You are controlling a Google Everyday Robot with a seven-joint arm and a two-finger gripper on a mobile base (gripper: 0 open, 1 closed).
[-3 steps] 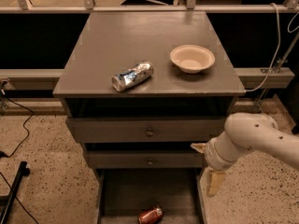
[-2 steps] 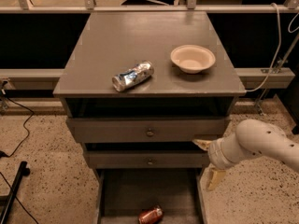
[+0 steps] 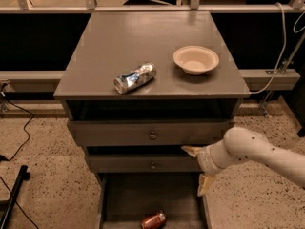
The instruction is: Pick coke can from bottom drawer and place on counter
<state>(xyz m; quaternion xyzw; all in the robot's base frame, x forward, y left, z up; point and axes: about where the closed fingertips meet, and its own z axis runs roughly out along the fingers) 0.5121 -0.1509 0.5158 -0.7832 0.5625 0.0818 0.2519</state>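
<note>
Claw (image 3: 198,167) hangs at the cabinet's right front, level with the middle drawer (image 3: 143,163), its two fingers spread wide with nothing between them. I see the coke can (image 3: 153,220) lying on its side on the floor of the open bottom drawer (image 3: 138,197), below and left of the claw, apart from it. On the worktop (image 3: 143,32): a dented silver can (image 3: 135,77) and a bowl (image 3: 196,59).

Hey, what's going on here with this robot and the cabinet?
A one-armed robot is reaching toward the open bottom drawer, where the coke can lies on its side near the front. Its gripper hangs open and empty by the drawer's right edge, above the can. On the counter sit a dented silver can and a bowl.
</note>
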